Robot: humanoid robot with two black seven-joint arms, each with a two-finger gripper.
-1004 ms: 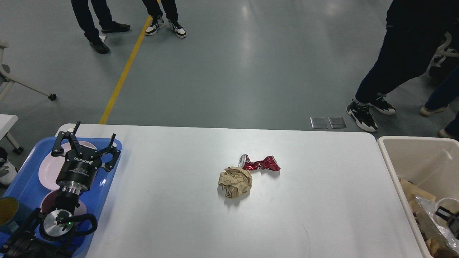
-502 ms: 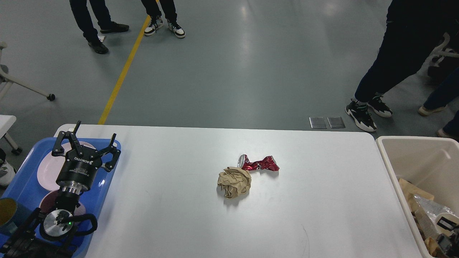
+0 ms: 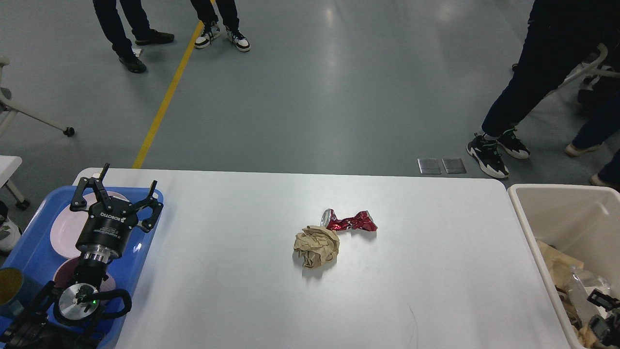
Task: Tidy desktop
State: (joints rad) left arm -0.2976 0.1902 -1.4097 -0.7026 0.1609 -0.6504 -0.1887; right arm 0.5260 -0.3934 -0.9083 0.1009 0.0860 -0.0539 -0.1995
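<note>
Desktop [image 3: 436,271] spans mid-frame. On it, our crumpled paper ball [image 3: 316,245] touches crushed red can [image 3: 349,221]: both light, pinch mid-body. Left gripper [image 3: 116,198] spread empty over blue tray [image 3: 34,252]; right gripper [image 3: 603,315] unclear.

Blue tray [image 3: 34,252] at left holding pink plates [image 3: 65,230], beige bin [image 3: 557,218] at right with paper scraps, grey floor [image 3: 315,97], yellow line [image 3: 164,102], bystanders' legs [image 3: 528,82]

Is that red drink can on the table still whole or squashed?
Squashed. The red can is twisted and pinched flat at its middle, lying on its side on the desktop.
</note>
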